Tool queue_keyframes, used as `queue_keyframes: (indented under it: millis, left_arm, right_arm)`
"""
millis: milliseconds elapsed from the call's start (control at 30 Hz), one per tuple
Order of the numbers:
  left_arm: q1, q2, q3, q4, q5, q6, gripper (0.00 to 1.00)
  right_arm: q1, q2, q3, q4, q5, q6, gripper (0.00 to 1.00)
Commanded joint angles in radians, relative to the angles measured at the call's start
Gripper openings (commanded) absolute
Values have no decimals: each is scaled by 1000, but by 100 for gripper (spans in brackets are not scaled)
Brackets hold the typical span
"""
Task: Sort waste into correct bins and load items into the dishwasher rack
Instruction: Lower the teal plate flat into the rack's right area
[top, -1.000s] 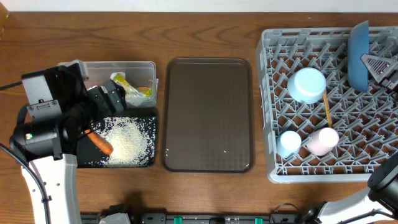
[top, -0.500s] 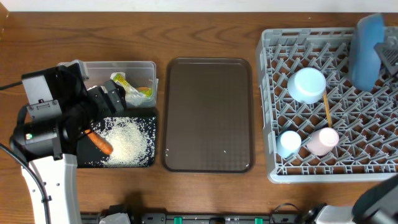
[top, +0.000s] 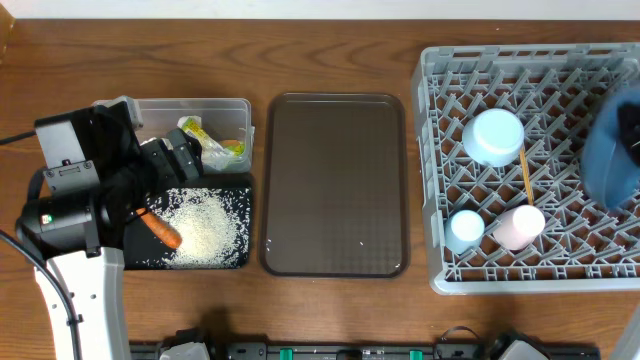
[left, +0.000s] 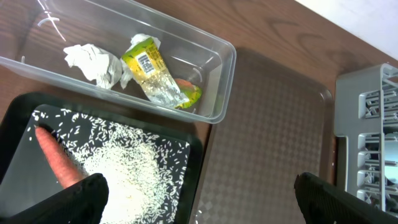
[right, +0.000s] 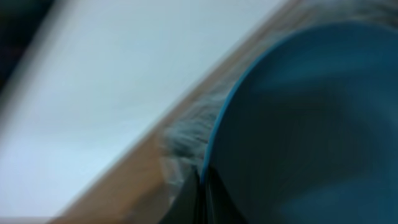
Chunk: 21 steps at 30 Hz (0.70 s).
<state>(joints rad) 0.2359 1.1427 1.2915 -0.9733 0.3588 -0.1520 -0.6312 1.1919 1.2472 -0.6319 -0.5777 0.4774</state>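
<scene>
Notably, the blue plate (top: 611, 152) is only a blurred smear at the right edge of the overhead view, over the right side of the dishwasher rack (top: 426, 170) and cut off by the frame; whether it touches the pegs cannot be told. The right wrist view supplies what the overhead lacks: the plate fills most of that picture, and the right fingers (right: 186, 200) are pinched close together on its rim, though the picture is badly blurred. Seated in the rack are the white-blue bowl (top: 493, 136), the light blue cup (top: 465, 230), the pale pink cup (top: 516, 227) and, between bowl and pink cup, the chopsticks (top: 525, 172), which read as a single stick from above. At the left, the left arm covers part of the clear tub (top: 190, 104) and the black tray (top: 232, 256). The crumpled paper (left: 93, 61) is visible only from the left wrist, lying in the tub beside the yellow-green wrapper (left: 152, 76); an orange-green patch past the wrapper is unclear. The carrot (left: 58, 164) and the rice (left: 134, 177) lie in the black tray. The left fingers (left: 81, 200) are spread wide at the bottom corners, holding nothing. The brown serving tray (top: 335, 185) sits on the desk (top: 330, 50) between bins and rack.
</scene>
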Motion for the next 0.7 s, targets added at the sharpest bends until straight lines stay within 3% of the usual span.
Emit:
queue_keyframes:
  millis: [0, 67, 333, 667]
  left_arm:
    - [5, -3, 2, -3, -12, 13, 98]
    - [5, -3, 2, -3, -12, 13, 98]
    - [5, -3, 2, -3, -12, 13, 98]
    - [5, -3, 2, -3, -12, 13, 98]
  right_arm:
    - [46, -19, 0, -54, 568, -173, 1]
    - [55, -6, 0, -69, 631, -173, 1]
    - [78, 145, 0, -114, 550, -268, 1]
    - [354, 370, 0, -85, 702, -363, 1]
